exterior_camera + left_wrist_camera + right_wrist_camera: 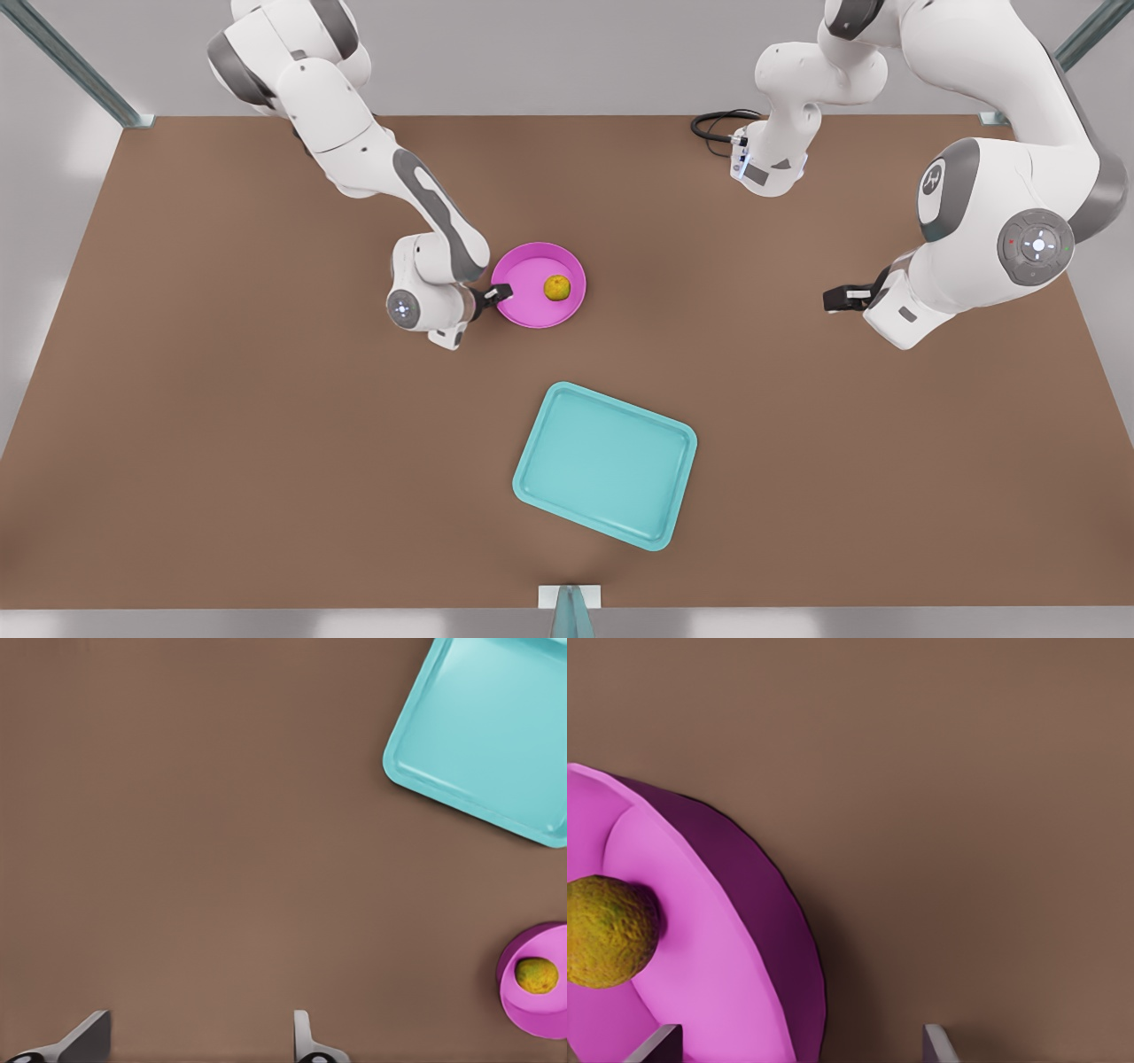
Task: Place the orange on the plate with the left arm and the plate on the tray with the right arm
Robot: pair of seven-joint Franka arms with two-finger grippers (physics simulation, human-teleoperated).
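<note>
Front view: the orange (556,287) sits on the plate (532,266) at centre frame. My right gripper (501,294), fingers apart, straddles the plate's left rim. The tray (605,463) lies below. My left gripper (837,299), also spread, waits at far right.

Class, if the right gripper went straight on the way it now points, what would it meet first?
Most likely the plate: its near rim lies between the open fingers of the right gripper, with the orange farther in. The left gripper waits open at the front view's right.
</note>
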